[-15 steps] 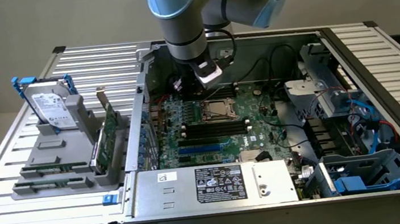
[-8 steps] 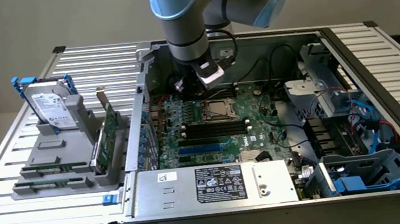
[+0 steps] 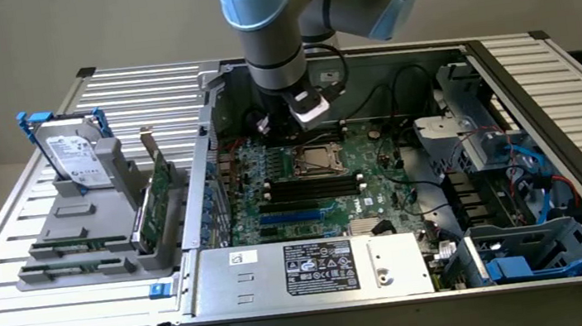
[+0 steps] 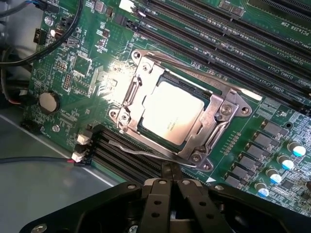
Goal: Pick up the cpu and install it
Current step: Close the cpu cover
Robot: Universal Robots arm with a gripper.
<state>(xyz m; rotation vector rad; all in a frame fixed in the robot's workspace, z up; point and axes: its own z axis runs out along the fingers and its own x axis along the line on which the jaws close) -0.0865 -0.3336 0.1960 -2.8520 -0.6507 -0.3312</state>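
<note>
Wrist view: cpu (image 4: 171, 112) square, silvery, glare-lit, seated in socket frame (image 4: 224, 108); jaws together, empty.

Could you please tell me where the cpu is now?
In the wrist view the cpu sits inside the metal socket frame on the motherboard, between black memory slots, close by the gripper.

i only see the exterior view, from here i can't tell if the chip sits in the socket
Observer: Yes. In the wrist view the chip lies flat inside the metal socket frame, silvery top up.
Operator: is the gripper holding anything
Observer: No. The gripper is shut with nothing between its fingers, and it is beside the chip, not on it.
Operator: anything lying on the chip
Observer: No, its top is bare, with bright glare across it.
</note>
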